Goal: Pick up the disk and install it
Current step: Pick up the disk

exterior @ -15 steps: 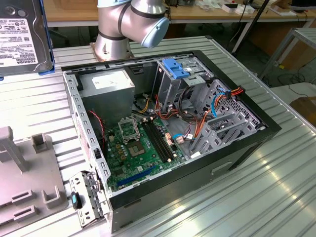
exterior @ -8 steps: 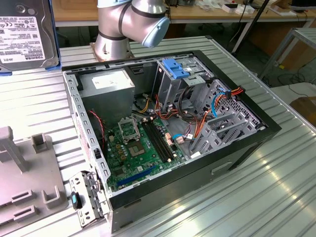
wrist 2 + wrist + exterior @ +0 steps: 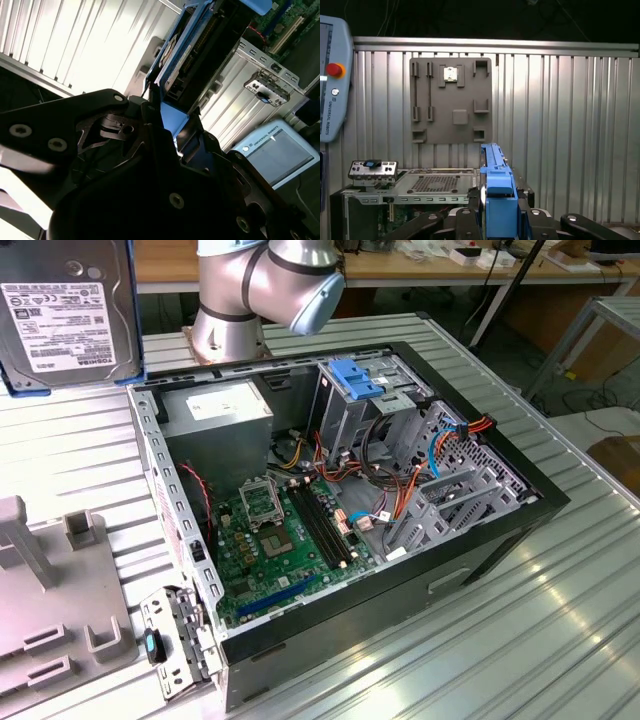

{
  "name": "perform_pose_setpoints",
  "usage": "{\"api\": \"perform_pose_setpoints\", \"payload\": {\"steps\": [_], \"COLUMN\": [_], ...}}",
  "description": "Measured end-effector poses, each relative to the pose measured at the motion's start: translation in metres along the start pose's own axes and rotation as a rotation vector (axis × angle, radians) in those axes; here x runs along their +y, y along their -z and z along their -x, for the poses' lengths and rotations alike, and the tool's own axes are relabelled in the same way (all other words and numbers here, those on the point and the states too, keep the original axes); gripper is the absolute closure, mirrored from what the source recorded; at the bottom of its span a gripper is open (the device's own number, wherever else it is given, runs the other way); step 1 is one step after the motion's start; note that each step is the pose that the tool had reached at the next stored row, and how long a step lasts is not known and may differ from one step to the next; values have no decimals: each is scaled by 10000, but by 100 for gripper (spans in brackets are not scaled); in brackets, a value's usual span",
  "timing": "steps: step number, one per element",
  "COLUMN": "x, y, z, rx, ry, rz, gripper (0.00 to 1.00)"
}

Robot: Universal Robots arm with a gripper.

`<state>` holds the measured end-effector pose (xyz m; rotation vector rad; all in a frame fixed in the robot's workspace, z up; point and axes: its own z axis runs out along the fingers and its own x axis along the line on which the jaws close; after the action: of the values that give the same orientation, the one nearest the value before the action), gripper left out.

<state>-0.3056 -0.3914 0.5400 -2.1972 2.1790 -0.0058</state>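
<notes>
Disk point(image 3: 65, 315), blue-railed: clamped edge-on in our hand point(image 3: 499, 202); held clear of the tabletop point(image 3: 500, 640), outside the open computer case point(image 3: 520, 508); the rail grip, we judge, leaves its body free for seating.

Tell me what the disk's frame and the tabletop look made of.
The disk: frame bright blue, matte, moulded, likely plastic; body grey, apparently metal, with a white paper-like label. The table: silvery, ribbed, streaked with glare, probably aluminium.
</notes>
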Motion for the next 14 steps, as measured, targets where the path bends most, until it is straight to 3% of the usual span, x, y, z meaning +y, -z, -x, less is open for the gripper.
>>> {"api": "perform_pose_setpoints", "payload": {"steps": [2,6,8,11,13,14], "x": [-174,-404,-628,-840,-1042,-1081], "y": [-25,-63,-101,-141,-170,-174], "z": [-18,-21,-24,-26,-28,-29], "rx": [-2,-3,-2,-3,-1,-1], "ry": [0,0,0,0,1,2], "rz": [5,5,5,4,-17,-46], "gripper": [63,63,63,63,63,63]}}
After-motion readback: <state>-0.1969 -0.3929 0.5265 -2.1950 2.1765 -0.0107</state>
